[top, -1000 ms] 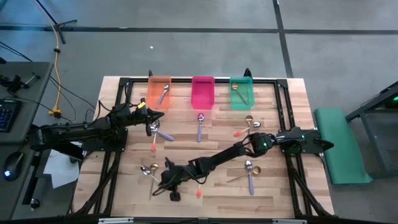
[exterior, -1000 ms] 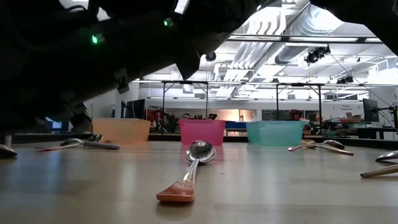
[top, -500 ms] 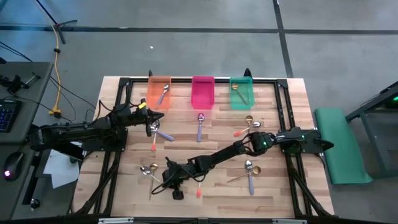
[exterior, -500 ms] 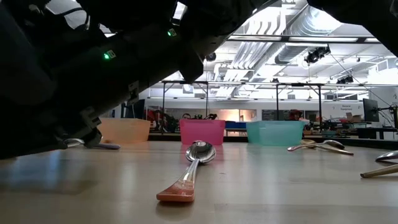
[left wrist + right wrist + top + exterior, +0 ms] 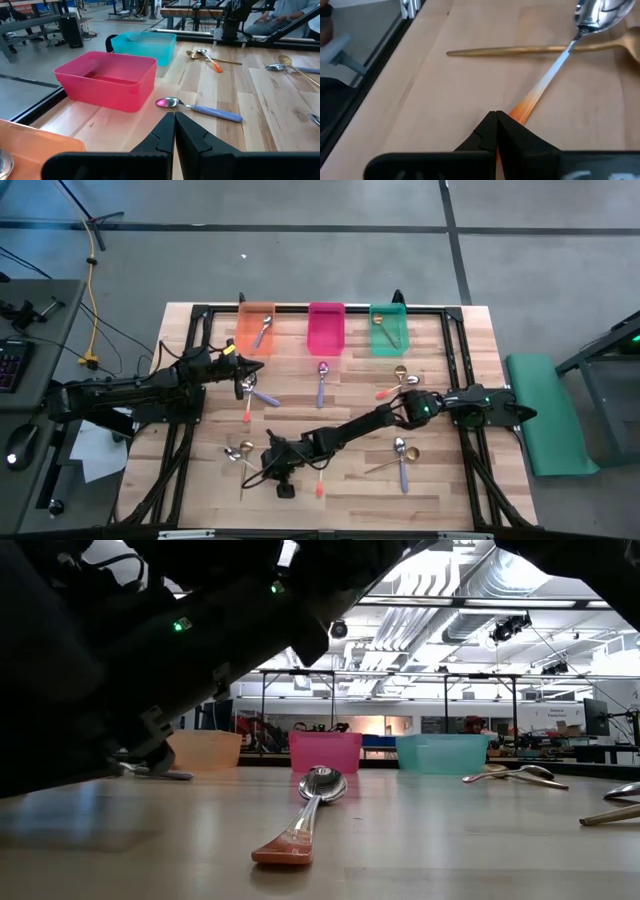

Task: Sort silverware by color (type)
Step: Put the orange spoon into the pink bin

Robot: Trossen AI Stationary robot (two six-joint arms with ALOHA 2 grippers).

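Right tool (image 5: 495, 116) lower, over orange-handled spoon (image 5: 560, 62)

Orange bin (image 5: 256, 326), pink bin (image 5: 326, 328), green bin (image 5: 388, 328); pale wood table (image 5: 440, 485), dark arms.

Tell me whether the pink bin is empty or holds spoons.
Empty. The high view shows only bare pink floor inside the pink bin, and the left wrist view shows no spoon inside it.

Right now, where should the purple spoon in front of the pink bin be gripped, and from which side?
Grip the purple spoon at mid-handle, from straight above, closing across it. It lies flat and alone, bowl toward the pink bin, so the straight handle is free on both sides; the rounded bowl would likely slip.
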